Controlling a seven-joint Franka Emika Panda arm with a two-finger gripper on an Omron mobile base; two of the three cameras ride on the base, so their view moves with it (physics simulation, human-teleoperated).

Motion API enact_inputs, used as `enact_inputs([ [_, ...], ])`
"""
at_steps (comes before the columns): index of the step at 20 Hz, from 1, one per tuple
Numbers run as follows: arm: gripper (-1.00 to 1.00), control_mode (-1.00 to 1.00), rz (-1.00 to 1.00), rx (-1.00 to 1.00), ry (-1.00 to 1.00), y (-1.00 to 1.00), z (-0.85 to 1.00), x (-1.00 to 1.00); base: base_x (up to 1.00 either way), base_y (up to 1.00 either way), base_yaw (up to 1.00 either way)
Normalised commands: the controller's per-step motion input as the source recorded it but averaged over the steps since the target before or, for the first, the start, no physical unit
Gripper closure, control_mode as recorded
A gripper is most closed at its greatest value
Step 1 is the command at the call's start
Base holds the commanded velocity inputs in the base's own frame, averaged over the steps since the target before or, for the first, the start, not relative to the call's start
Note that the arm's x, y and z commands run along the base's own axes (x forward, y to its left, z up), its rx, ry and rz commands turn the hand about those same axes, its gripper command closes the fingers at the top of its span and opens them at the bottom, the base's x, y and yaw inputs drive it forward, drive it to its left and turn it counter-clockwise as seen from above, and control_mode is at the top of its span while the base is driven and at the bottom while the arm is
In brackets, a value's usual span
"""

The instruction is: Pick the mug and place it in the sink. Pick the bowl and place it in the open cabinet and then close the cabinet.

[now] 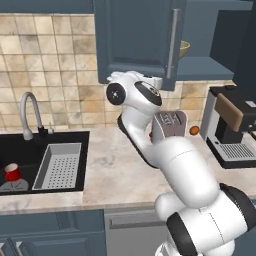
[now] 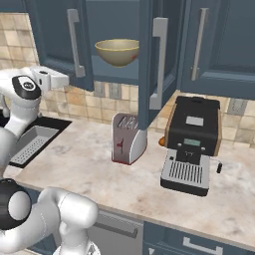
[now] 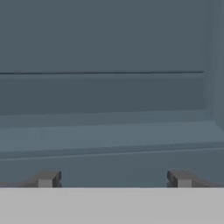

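Note:
The red mug [image 1: 12, 172] stands in the black sink [image 1: 75, 137], left of the grey perforated tray [image 1: 59, 166]. The olive-tan bowl [image 2: 117, 51] sits on the shelf of the open blue cabinet [image 2: 114, 74]; its rim also peeks out at the bowl [image 1: 185, 48]. The cabinet's door [image 2: 152, 60] stands swung out toward me, right of the bowl. My gripper [image 3: 113, 179] is open with nothing between its fingertips [image 3: 46, 178] and faces a flat blue panel close up. The gripper [image 1: 158, 83] [image 2: 63, 79] hangs at the lower edge of the partly open door left of the bowl.
A silver toaster [image 2: 127, 139] stands on the marble counter below the open cabinet. A black coffee machine [image 2: 191, 144] is to its right, with a small orange thing [image 1: 194, 130] between them. The chrome faucet [image 1: 30, 112] curves over the sink.

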Motion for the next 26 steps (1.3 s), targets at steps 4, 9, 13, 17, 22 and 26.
enact_inputs([
  [4,-1.00,-1.00,0.00,0.01,0.09,-0.45,0.00,0.49,0.00,0.00,0.00],
  [9,-1.00,-1.00,0.00,0.03,0.06,-0.53,0.00,0.48,0.00,0.00,0.00],
  [13,-1.00,-1.00,0.00,0.07,0.02,-0.71,0.00,0.32,0.00,0.00,0.00],
  [17,-1.00,-1.00,0.00,0.06,0.01,-0.65,0.00,0.34,0.00,0.00,0.00],
  [22,-1.00,-1.00,0.00,0.01,0.00,-0.29,-0.09,0.06,0.00,0.00,0.00],
  [26,-1.00,-1.00,0.00,0.00,-0.08,-0.04,0.00,-0.63,0.00,0.00,0.00],
])
